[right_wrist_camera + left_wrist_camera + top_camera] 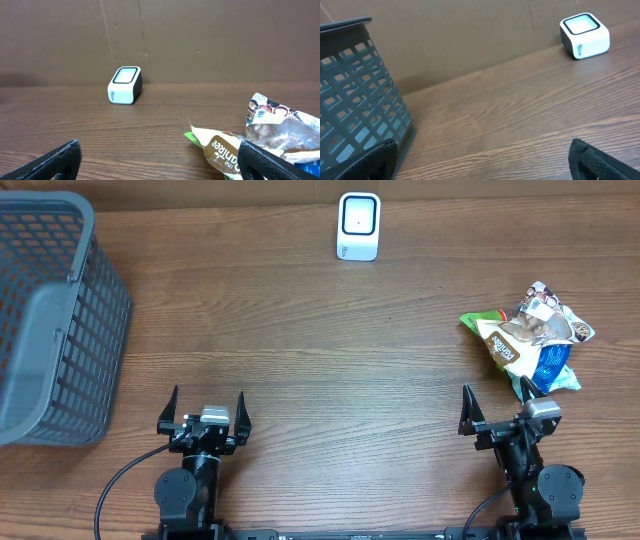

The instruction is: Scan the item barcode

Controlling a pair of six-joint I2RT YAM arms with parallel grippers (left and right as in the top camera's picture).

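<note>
At the near edge of the table [330, 350], on the left: left gripper [207, 402], parked, jaws spread wide, holding nothing. On the right, same row: right gripper [505, 408], likewise fully spread and empty, just short of the snack packets [528, 338].

Just beyond that gripper, on the right side of the table: a loose heap of two or three overlapping packets in green, clear and blue film, lying flat. Probably light, soft and crinkly, slick on the surface and quick to buckle under pressure; contents likely crushable. Best taken by a sealed edge or corner of the topmost packet, pinched gently, not across the puffy middle. Barcode label visible on the topmost packet.

Farther back, centre: white scanner [359, 226], window upward, well apart from the heap. Far left: grey mesh basket [50, 320].
</note>
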